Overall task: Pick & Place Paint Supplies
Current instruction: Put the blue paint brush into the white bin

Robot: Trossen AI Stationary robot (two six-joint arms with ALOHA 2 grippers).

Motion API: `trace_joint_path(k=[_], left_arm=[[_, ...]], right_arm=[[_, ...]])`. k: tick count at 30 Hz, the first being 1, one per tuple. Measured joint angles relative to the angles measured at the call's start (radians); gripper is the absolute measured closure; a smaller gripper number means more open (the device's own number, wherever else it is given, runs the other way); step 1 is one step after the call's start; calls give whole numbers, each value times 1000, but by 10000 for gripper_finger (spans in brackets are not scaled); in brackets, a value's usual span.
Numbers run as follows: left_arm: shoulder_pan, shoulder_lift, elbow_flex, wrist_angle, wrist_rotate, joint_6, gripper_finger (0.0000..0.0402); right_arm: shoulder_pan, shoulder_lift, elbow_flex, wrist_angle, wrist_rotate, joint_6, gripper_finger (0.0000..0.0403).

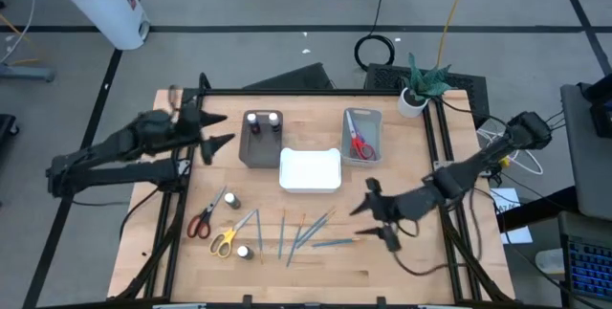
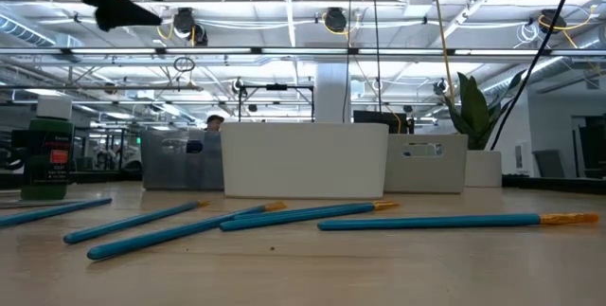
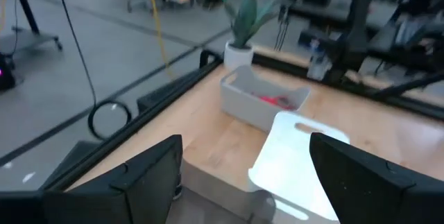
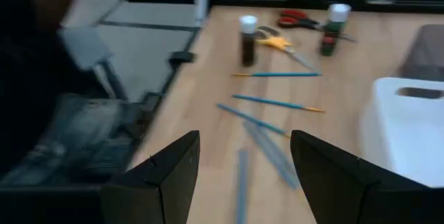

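Bottles (image 1: 261,122): four | scissors (image 1: 200,220): three | left tool (image 1: 218,130), right tool (image 1: 376,223) agape, empty

You're looking past the left gripper (image 3: 246,182), its two dark fingers (image 3: 149,182) standing wide apart with nothing between them. Ahead, a white tray (image 3: 298,165) is sitting beside a grey tray (image 3: 260,106) holding something red; a potted plant (image 3: 243,33) is standing beyond.
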Motion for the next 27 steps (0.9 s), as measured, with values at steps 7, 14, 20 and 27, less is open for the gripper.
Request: trace_joint_path(k=[7, 14, 20, 27], left_arm=[[-31, -212, -121, 6, -13, -4, 78], [-31, -241, -142, 9, -13, -37, 78], [-31, -240, -142, 8, -12, -29, 78], [-30, -240, -142, 9, -12, -35, 78]], right_arm=[[132, -10, -93, 50, -2, 15, 186], [145, 45, -266, 275, 58, 65, 186], [145, 174, -306, 268, 103, 133, 186], [145, 328, -306, 263, 103, 126, 186]])
